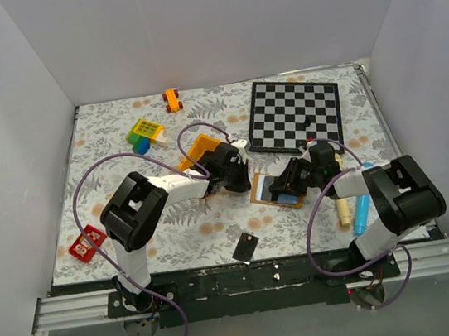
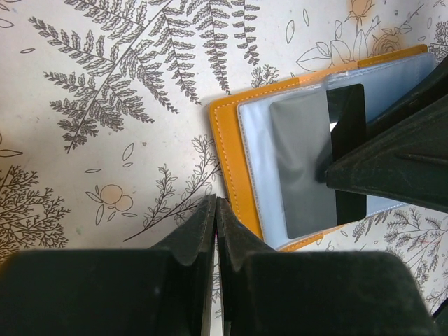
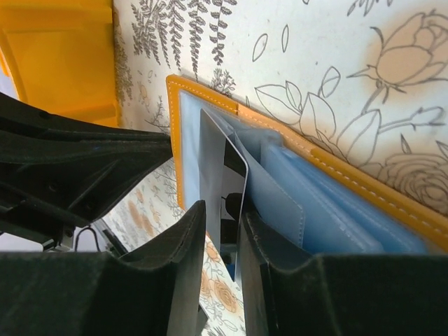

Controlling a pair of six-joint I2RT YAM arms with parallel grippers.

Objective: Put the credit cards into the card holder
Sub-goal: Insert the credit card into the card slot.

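White walls close in a worktop (image 1: pixel 174 225) covered with a fern and flower print. In the top view the card holder (image 1: pixel 261 189) lies open near the middle, between the two arms, with the right jaws over it and the left jaws just beside it. One loose credit card (image 1: pixel 245 246) lies flat near the front edge, well apart from the holder. A chequered board (image 1: pixel 295 114) and a yellow bin (image 1: pixel 198 149) are behind.

In the left wrist view the left jaws are pressed together and hold nothing, just beside the tan border of the holder. A second credit card (image 2: pixel 348 112) is partly under a clear pocket (image 2: pixel 253 154), with the right arm dark over its outer end.

In the right wrist view the right jaws are open around this second card's outer end. It is seen at a slant, with its far end at the mouth of the pocket.

I judge the cards to be light, stiff and smooth, so they can swivel or slip in a pinch. The best hold is at one short end, leaving the leading edge free. The holder looks soft and light and will probably slide, so its tan border should be pressed down. The loose card lies flat and gives little edge to grip.
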